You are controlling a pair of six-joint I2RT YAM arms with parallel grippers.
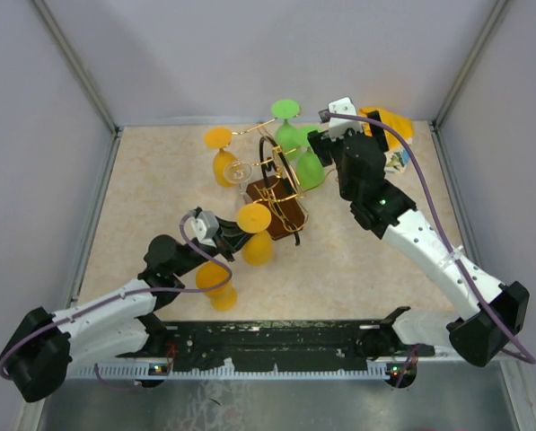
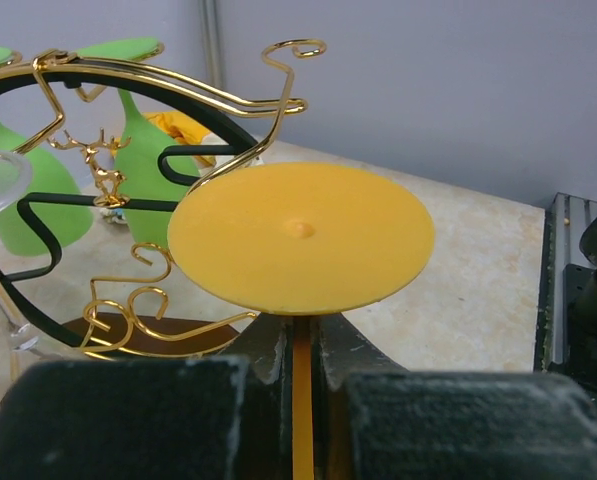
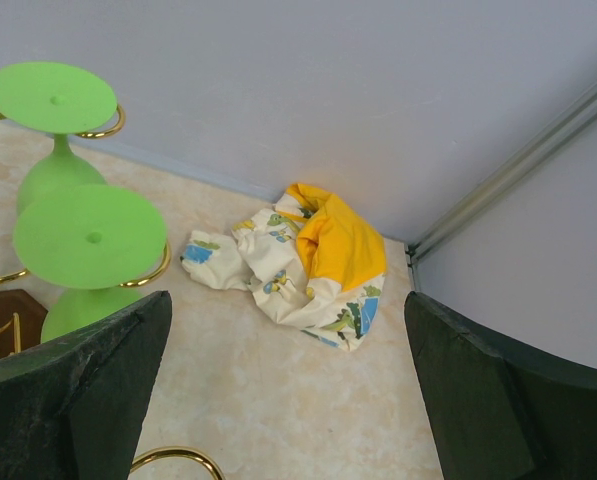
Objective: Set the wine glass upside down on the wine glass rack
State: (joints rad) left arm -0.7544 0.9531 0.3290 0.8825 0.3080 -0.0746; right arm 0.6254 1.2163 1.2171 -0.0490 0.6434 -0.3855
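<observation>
The left gripper (image 2: 303, 362) has its two fingers shut tight on the thin stem of an orange plastic wine glass (image 2: 300, 235). The glass is already upside down, with its flat round foot on top and its cup hanging below. It is right up against the near side of the gold wire wine glass rack (image 1: 284, 214), the one with the dark brown wooden base. The foot sits just beside one of the curly gold arms. From here I cannot tell if the stem is in the slot yet or only next to it.

So the pick-up and the flip look done. What is left, I think, is to slide the stem into the arm, let the foot rest on the wire, and let go.

The right gripper (image 3: 288, 392) is wide open and holds nothing. It hangs at the far right of the rack, near a crumpled yellow and white cloth (image 3: 308, 262).

Now the count. There are three orange glasses: the held one, one hanging at the back left (image 1: 219, 148), and one on the beige table (image 1: 357, 269) by the left arm (image 1: 215, 283). There are two green glasses hanging upside down (image 3: 53, 100) (image 3: 90, 235). There is one clear glass (image 1: 238, 171) (it is hard to see). That makes six glasses, one rack and one cloth.
</observation>
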